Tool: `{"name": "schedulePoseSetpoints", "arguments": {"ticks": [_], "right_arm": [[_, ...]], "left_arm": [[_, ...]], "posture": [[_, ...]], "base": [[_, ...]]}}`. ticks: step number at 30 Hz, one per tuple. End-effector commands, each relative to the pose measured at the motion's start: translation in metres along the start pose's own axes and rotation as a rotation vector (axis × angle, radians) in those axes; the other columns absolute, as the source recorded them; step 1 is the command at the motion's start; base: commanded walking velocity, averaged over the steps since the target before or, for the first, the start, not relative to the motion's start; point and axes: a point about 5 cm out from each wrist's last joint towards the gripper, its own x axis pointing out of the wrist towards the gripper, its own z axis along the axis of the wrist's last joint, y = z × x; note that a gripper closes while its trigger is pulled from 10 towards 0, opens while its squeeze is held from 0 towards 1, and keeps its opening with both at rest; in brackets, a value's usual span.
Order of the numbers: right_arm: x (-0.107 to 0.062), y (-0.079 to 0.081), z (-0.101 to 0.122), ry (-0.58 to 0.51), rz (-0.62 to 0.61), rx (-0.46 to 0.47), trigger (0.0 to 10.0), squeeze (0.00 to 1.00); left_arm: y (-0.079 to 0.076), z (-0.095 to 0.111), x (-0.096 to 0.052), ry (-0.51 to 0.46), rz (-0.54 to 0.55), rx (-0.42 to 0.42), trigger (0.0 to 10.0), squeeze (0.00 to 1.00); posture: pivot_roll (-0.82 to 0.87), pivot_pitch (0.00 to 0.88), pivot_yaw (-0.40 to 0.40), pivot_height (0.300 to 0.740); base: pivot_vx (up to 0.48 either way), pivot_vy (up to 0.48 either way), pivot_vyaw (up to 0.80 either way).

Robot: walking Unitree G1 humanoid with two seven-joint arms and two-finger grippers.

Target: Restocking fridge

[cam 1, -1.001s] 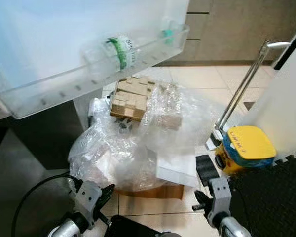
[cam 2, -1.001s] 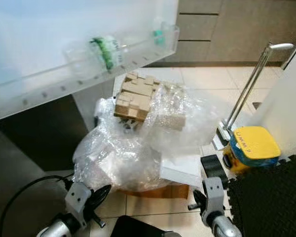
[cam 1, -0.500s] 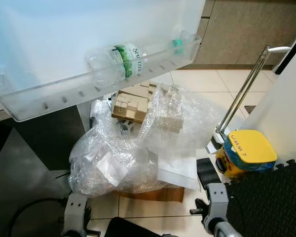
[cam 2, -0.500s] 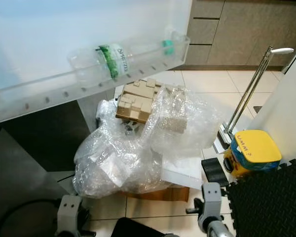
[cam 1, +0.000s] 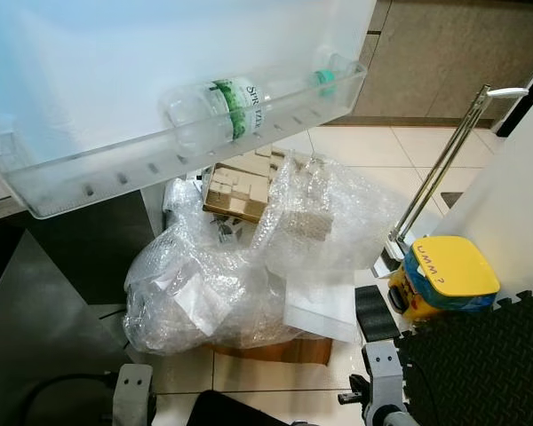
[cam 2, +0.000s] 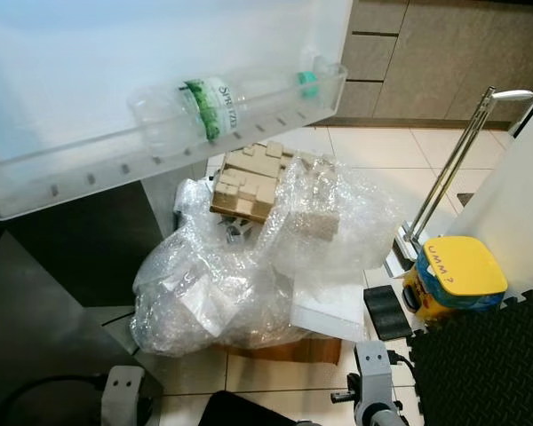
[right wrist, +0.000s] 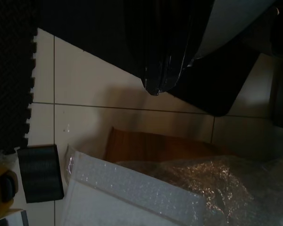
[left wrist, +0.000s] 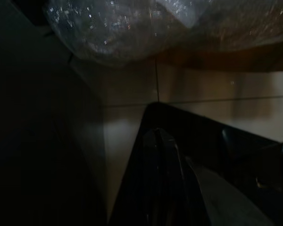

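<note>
A bottle (cam 1: 222, 106) lies in the door shelf (cam 1: 98, 173) above a bubble-wrap heap (cam 1: 249, 257); left gripper (left wrist: 162, 155) and right gripper (right wrist: 155, 70) hang low, both pressed closed and empty

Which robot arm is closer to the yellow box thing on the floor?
The right. The right tool sits low, just beside and below the yellow box; the left tool hangs in front of the bubble wrap pile.

You see a clear plastic bottle (cam 1: 218, 111) in a translucent plastic door shelf (cam 1: 115, 169), crinkled glossy bubble wrap (cam 1: 249, 266), matt cardboard inserts (cam 1: 235, 186), glossy floor tiles (cam 1: 373, 146).
</note>
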Motion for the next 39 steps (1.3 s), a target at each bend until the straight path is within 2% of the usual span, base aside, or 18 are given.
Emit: {"name": "schedulePoseSetpoints", "arguments": {"ticks": [1,30,32,33,34,35,36,37,38,39], "right_arm": [[-0.002,0.0,-0.005,0.018,-0.004,-0.004,10.0,0.0],[-0.003,0.007,-0.009,0.022,0.036,-0.011,10.0,0.0],[0.002,0.005,0.01,-0.087,0.025,0.02,10.0,0.0],[0.002,0.005,0.01,-0.087,0.025,0.02,10.0,0.0],[0.008,0.001,0.041,-0.236,0.01,0.063,10.0,0.0],[0.008,0.001,0.041,-0.236,0.01,0.063,10.0,0.0],[0.012,-0.002,0.066,-0.344,0.001,0.079,10.0,0.0],[0.012,-0.002,0.066,-0.344,0.001,0.079,10.0,0.0],[0.015,-0.004,0.09,-0.438,0.001,0.079,10.0,0.0],[0.015,-0.004,0.09,-0.438,0.001,0.079,10.0,0.0]], "left_arm": [[0.002,-0.008,-0.003,0.039,0.007,0.005,10.0,0.0],[0.003,-0.01,-0.001,0.072,0.005,0.001,10.0,0.0],[0.003,-0.007,0.0,0.046,-0.004,0.021,10.0,0.0],[0.003,-0.007,0.0,0.046,-0.004,0.021,10.0,0.0],[0.002,-0.001,0.001,0.015,-0.038,0.078,10.0,0.0],[0.002,-0.001,0.001,0.015,-0.038,0.078,10.0,0.0],[-0.001,0.003,0.002,-0.003,-0.084,0.136,10.0,0.0],[-0.001,0.003,0.002,-0.003,-0.084,0.136,10.0,0.0],[-0.004,0.006,0.003,-0.016,-0.124,0.182,10.0,0.0],[-0.004,0.006,0.003,-0.016,-0.124,0.182,10.0,0.0]], "posture": [[-0.07,0.111,-0.028,0.74],[-0.08,0.095,-0.025,0.74],[-0.08,0.099,-0.021,0.74],[-0.08,0.099,-0.021,0.74],[-0.08,0.103,-0.02,0.74],[-0.08,0.103,-0.02,0.74],[-0.08,0.105,-0.018,0.74],[-0.08,0.105,-0.018,0.74],[-0.08,0.107,-0.015,0.74],[-0.08,0.107,-0.015,0.74]], "base": [[0.0,0.0,0.0],[0.0,0.0,0.0],[0.0,0.0,0.0],[0.0,0.0,0.0],[0.0,0.0,0.0],[0.0,0.0,0.0],[0.0,0.0,0.0],[0.0,0.0,0.0],[0.0,0.0,0.0],[0.0,0.0,0.0]]}}
